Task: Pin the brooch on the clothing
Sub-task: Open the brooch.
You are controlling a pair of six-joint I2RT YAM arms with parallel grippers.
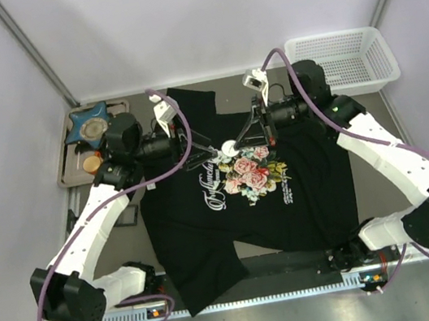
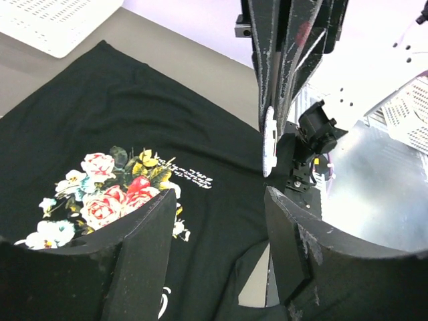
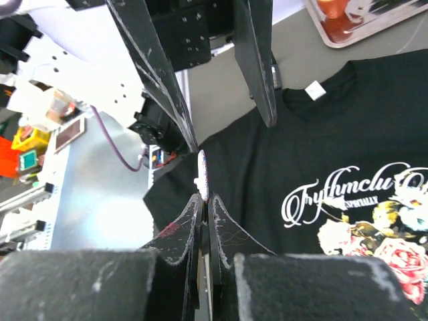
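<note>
Brooch (image 3: 202, 170), a pale disc seen edge-on, is pinched in the closed tips of the right gripper (image 3: 204, 198), over the black T-shirt (image 1: 202, 236) beside its rose print (image 1: 253, 172). The left gripper (image 2: 219, 197), jaws apart, faces it closely.

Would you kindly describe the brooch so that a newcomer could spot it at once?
Start at the black T-shirt spread across the table. Just above its rose print, the right fingers pinch the brooch. It is the small, pale, round disc, a separate piece, unlike the print and white lettering below.
</note>
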